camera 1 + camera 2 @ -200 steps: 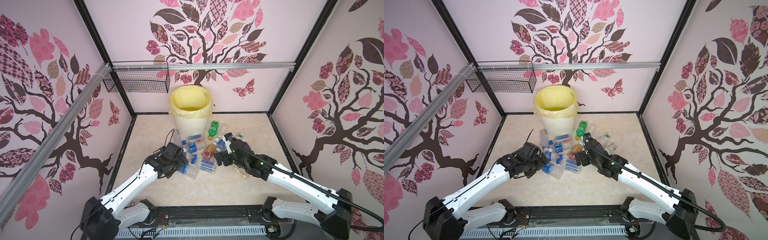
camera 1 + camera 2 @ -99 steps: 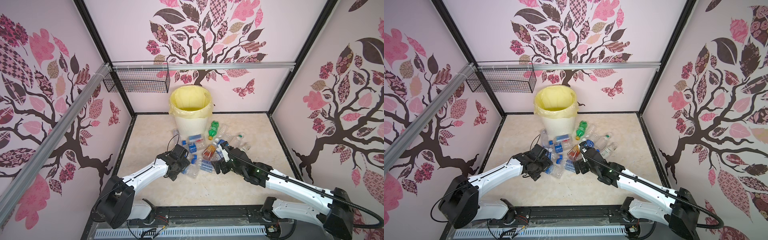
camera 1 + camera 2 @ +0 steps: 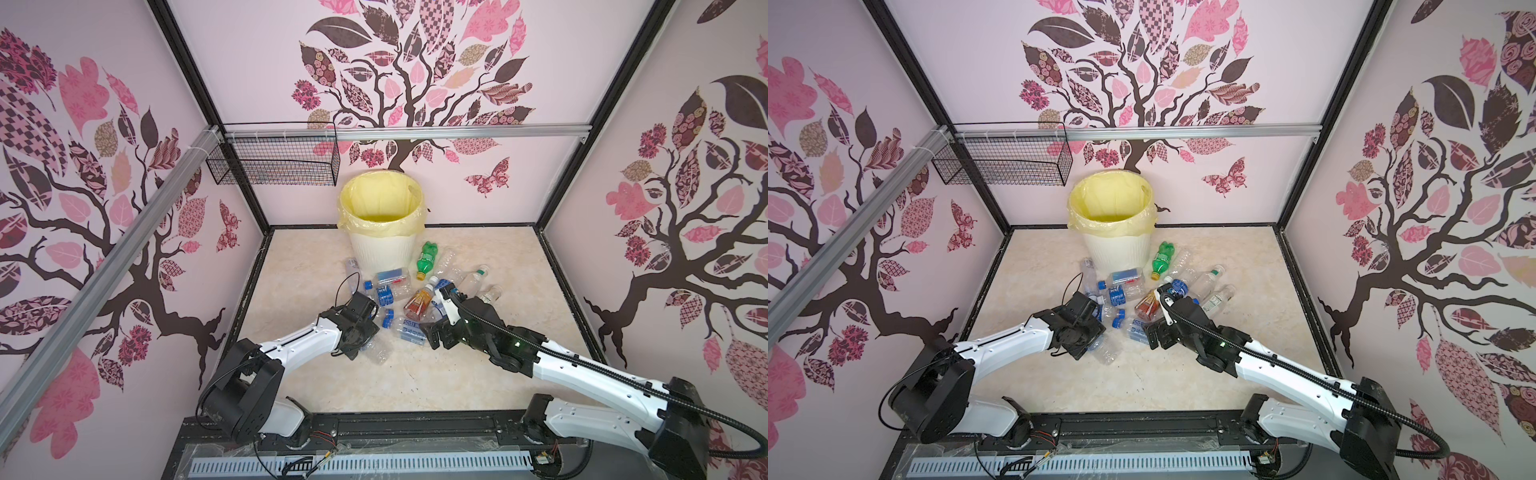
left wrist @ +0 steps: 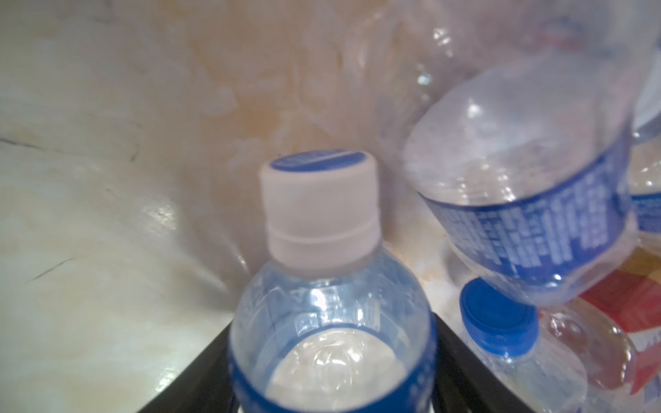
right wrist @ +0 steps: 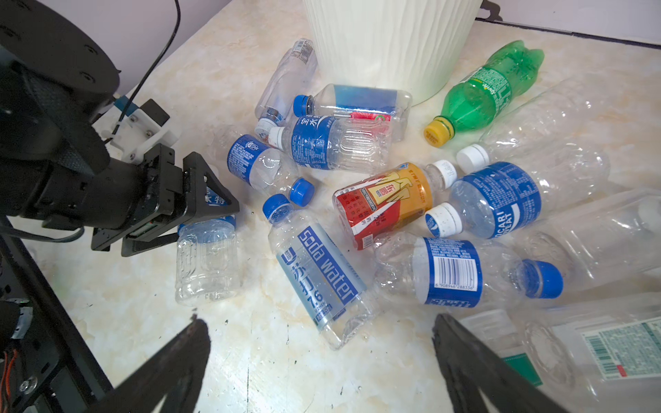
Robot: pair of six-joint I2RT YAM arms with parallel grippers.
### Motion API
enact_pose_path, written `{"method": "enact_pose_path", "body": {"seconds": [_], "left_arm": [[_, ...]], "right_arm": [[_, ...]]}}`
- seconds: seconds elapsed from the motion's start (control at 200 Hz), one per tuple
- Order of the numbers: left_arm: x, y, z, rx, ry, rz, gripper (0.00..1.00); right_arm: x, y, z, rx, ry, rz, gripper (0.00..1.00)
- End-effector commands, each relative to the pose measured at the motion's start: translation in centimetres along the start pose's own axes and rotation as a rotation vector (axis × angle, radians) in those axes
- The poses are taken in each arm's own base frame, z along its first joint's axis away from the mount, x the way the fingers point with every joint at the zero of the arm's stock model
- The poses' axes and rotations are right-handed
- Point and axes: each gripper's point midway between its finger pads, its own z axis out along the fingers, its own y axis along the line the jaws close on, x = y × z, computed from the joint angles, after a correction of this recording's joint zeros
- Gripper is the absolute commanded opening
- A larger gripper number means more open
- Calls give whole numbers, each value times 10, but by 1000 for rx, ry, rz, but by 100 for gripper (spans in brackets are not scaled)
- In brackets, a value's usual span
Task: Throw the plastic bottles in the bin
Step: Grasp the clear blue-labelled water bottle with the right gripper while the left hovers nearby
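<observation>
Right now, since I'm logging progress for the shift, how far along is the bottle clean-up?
Done: nothing visible; the bin shows only its yellow liner. In hand: the left gripper straddles a clear blue-labelled bottle lying on the floor; a firm grip isn't clear. The right gripper hangs open over the pile. Left: every bottle, all on the floor.

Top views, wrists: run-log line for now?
left gripper: jaws around clear blue-labelled white-capped plastic bottle, grip unclear | right gripper: open, empty, at pile of plastic bottles | cream-white ribbed round plastic bin: no bottle visible inside

Probably a lab test booth: decal walls [image 3: 415, 104], aluminium rails [image 3: 498, 132].
</observation>
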Motion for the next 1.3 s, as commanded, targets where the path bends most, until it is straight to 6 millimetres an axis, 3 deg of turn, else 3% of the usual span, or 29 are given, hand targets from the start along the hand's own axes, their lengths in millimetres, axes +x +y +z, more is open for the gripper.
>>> {"method": "enact_pose_path", "body": {"seconds": [0.0, 0.13, 0.285, 0.55, 0.675, 0.93, 1.295], "left_arm": [[-5, 18, -3, -20, -38, 1, 68], [-6, 21, -11, 6, -54, 26, 58], [-12, 9, -34, 65, -79, 79, 50], [-29, -57, -104, 329, -180, 187, 51], [-27, -87, -129, 427, -166, 243, 50], [-19, -123, -152, 543, -131, 283, 48], [-5, -163, -189, 665, -140, 326, 48]], "right_arm": [[-9, 9, -1, -37, -19, 42, 100], [0, 10, 4, -45, 12, 55, 100], [-2, 19, -1, -98, 17, 61, 100], [-35, 51, -22, -260, -51, 97, 99], [-45, 63, -20, -312, -55, 100, 100], [-64, 76, -22, -359, -83, 100, 100], [-77, 89, 3, -382, -66, 108, 92]]}}
